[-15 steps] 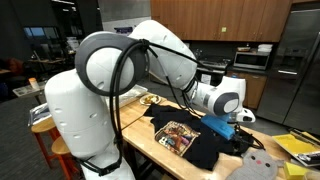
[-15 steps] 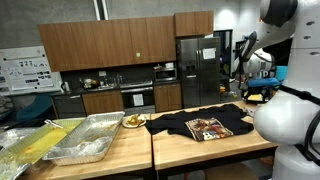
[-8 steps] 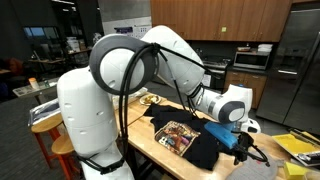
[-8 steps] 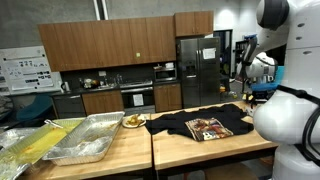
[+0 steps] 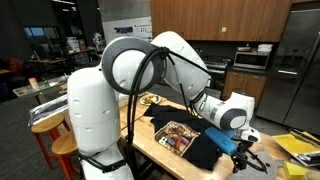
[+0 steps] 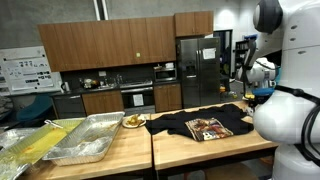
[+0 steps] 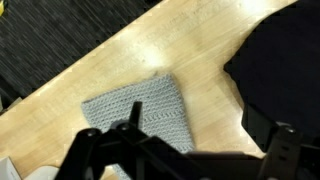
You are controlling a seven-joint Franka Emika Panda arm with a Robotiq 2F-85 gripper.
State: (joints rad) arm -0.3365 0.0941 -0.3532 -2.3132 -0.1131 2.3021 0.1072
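A black T-shirt (image 5: 190,145) with a colourful print (image 5: 178,135) lies spread on the wooden table (image 5: 150,150); it shows in both exterior views (image 6: 190,127). My gripper (image 5: 243,153) hangs low over the table's end, just past the shirt. In the wrist view the gripper (image 7: 195,125) is open and empty. Its left finger stands over a grey knitted cloth (image 7: 135,108), and its right finger is beside the shirt's edge (image 7: 285,70). Bare wood (image 7: 195,55) lies between them. In an exterior view the robot's own body hides most of the gripper (image 6: 264,92).
Two metal trays (image 6: 88,140), one with yellow material (image 6: 30,145), stand at the table's other end. A plate of food (image 6: 133,121) sits behind the shirt. Yellow items (image 5: 300,148) lie beyond the gripper. The table edge and dark floor (image 7: 40,40) run close to the knitted cloth.
The arm has swung forward and lowered the gripper toward the table's end beside the shirt. The jaws have stayed open.
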